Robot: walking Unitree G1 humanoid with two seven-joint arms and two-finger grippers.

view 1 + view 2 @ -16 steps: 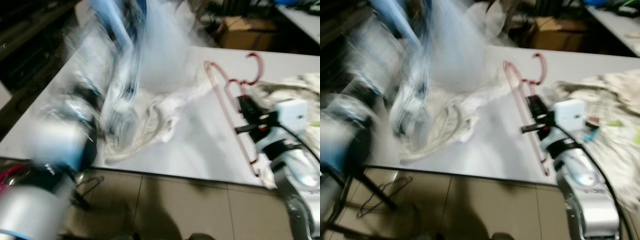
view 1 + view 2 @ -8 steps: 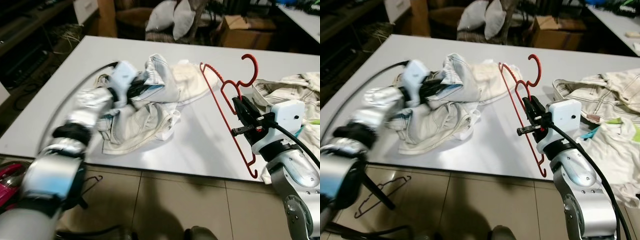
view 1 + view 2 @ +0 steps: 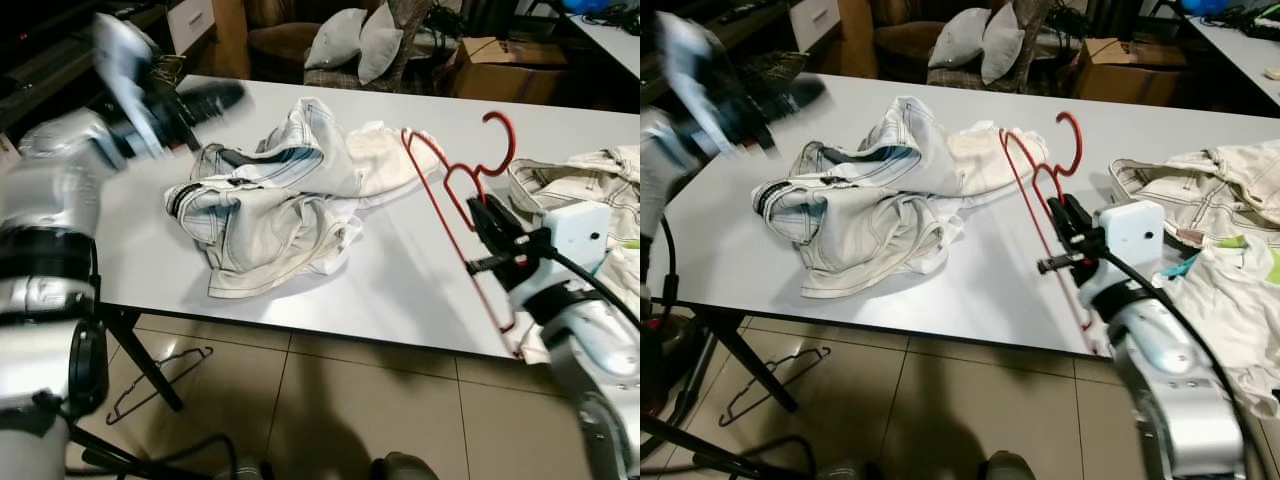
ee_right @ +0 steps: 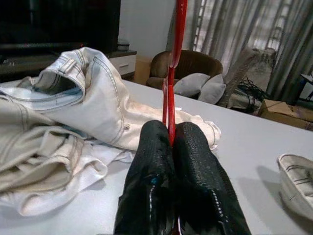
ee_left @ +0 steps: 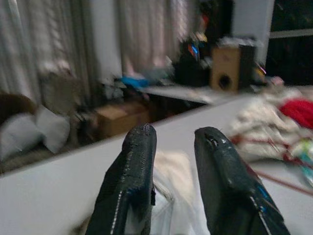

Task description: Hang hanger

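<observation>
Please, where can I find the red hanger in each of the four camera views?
Left eye view: red hanger right of centre, held by the right end effector.
Right eye view: right of centre, its hook near the beige clothes.
Left wrist view: too blurred to tell.
Right wrist view: upright at centre, clamped between the black fingers.
Shared landmark: the pile of pale jeans on the white table.

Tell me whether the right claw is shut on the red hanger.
Shut: the right claw pinches the red hanger, its fingers pressed together around the bar.
</observation>
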